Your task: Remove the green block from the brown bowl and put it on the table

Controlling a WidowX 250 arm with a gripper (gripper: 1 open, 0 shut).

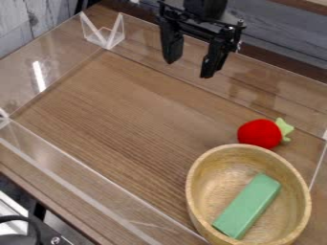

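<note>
Camera view, single frame. Item one: black two-fingered claw [192,59], hanging at the far side of the brown wood-grain table [121,115], fingers spread wide apart, nothing between them. Item two: round shallow light-tan wooden bowl [205,170] with thick rim, at the near right corner, well apart from the claw. Item three: flat mint-green rectangular block [248,207], lying diagonally inside the bowl on its floor, not yet lifted. Item four: red strawberry-like toy with green leaves [265,133], on the table just beyond the bowl's far rim. Item five: low clear acrylic walls [76,196] along the table edges.

Risks, judged: the block lies flat and low, so the fingers may strike the thick rim or skid off its thin sides. A descent drifting far-side could catch the toy instead. A grip pressing on the bowl's floor may tip or drag the light bowl toward the near wall.
</note>
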